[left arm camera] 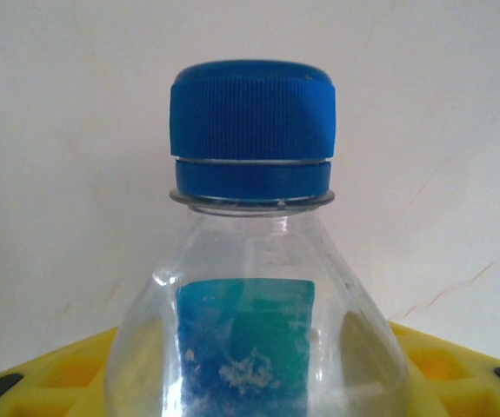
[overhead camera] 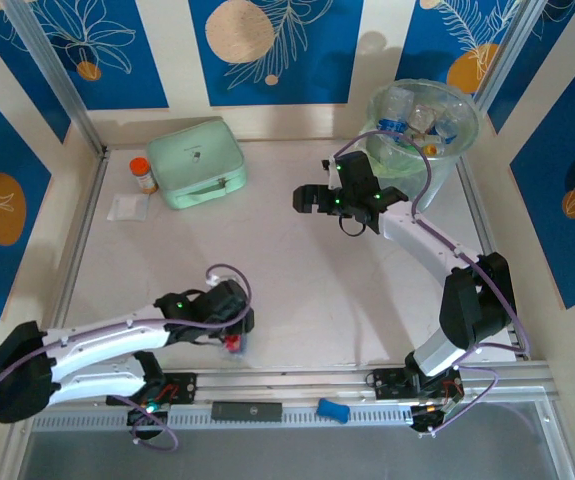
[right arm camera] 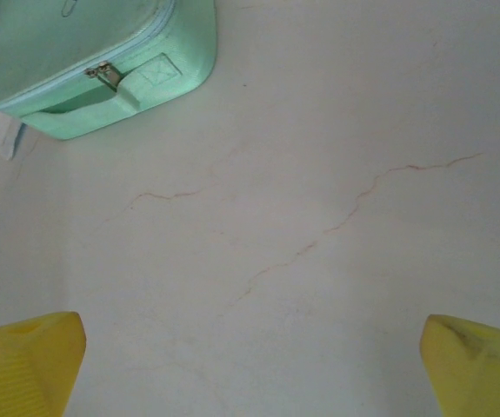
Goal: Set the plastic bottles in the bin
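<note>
Your left gripper is closed on a clear plastic bottle, near the front edge of the table and a little left of the middle. In the left wrist view you see this bottle very close. Its blue cap is on, and a blue-green label shows through the clear wall. The yellow fingers sit at both sides of the bottle body, low in that view. From above, the bottle is mostly hidden under the gripper and only a bit of red shows there. It is not possible to tell if the bottle rests on the table or is lifted.

Your right gripper is wide open and holds nothing. Its two yellow fingertips stand far apart over bare white table with thin cracks. It hangs over the far half of the table, between the mint-green zip case and the bin, nearer to the bin.

The bin stands in the far right corner, and several bottles lie inside it. Just left of the case you find a small orange-capped jar and a white packet.
</note>
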Motion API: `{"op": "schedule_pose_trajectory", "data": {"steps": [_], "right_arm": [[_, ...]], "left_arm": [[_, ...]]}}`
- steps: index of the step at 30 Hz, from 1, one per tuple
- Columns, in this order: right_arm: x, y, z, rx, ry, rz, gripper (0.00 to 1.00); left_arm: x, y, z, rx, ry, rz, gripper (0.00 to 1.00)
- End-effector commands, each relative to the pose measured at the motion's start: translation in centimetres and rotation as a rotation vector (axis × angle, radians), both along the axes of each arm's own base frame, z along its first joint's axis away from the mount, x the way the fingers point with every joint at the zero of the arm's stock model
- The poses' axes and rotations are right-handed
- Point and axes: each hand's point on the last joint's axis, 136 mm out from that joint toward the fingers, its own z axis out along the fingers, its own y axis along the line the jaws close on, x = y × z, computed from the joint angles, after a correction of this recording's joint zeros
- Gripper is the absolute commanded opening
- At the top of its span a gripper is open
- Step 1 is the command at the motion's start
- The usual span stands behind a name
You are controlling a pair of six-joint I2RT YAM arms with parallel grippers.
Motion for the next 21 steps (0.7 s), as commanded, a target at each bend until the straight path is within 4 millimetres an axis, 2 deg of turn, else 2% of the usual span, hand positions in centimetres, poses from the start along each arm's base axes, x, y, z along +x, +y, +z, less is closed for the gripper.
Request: {"op": "schedule_pose_trajectory", "data": {"steps": [1, 8, 12, 16, 21], "right_arm": [[-0.7, 1.1, 1.7, 0.090, -0.028, 0.055, 0.99], [-3.6, 3.6, 1.4, 0.240, 0.007, 0.207, 1.00], [-6.4, 5.1, 0.8, 0.321, 0.050, 0.313, 0.97], [-9.4, 6.6, 0.2, 0.334, 0.062, 0.401, 0.94], [-13.3, 8.9, -0.9, 0.335, 0.084, 0.484, 0.92]], "left_arm": [[3.6, -1.1, 2.5, -0.153, -0.112, 0.097, 0.46], [9.8, -1.9, 6.2, -0.346, -0.249, 0.237, 0.47], [12.6, -2.2, 7.9, -0.405, -0.300, 0.255, 0.46], [14.5, -3.0, 9.0, -0.415, -0.310, 0.223, 0.48], [15.6, -2.7, 8.4, -0.470, -0.279, 0.256, 0.48]]}}
